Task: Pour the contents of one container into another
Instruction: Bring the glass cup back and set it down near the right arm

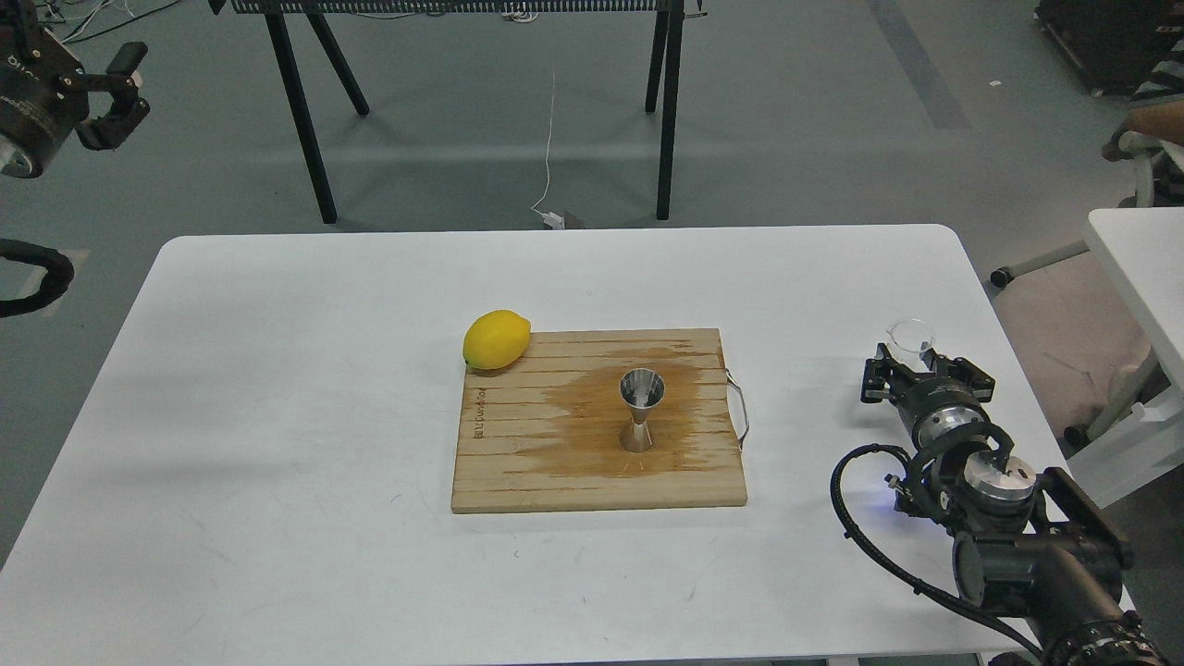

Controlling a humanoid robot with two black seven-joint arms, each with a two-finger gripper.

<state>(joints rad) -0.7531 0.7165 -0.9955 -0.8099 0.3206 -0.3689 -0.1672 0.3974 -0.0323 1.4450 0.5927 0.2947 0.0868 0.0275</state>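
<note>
Standing upright near the middle of the wooden cutting board (518, 462), the steel jigger (641, 409) had its open upper cone facing up, a pose that suited it to receive liquid. A dark wet stain spread across the board around its foot. A lemon (497, 339) rested at the board's far left corner, half on the wood, well apart from the jigger and out of any pouring path.

Far to the right on the white bench (277, 416), the small clear glass cup (910, 335) stood upright at the tips of the right claw (925, 368). The claw's fingers were spread to either side of the cup; whether they pinched its base or merely flanked it could not be told from this angle. That placement looked meant for carrying the cup left toward the jigger.

The left claw (118, 97) hung high at the far left, off the bench, its fingers apart and empty, apparently parked clear of the work.
</note>
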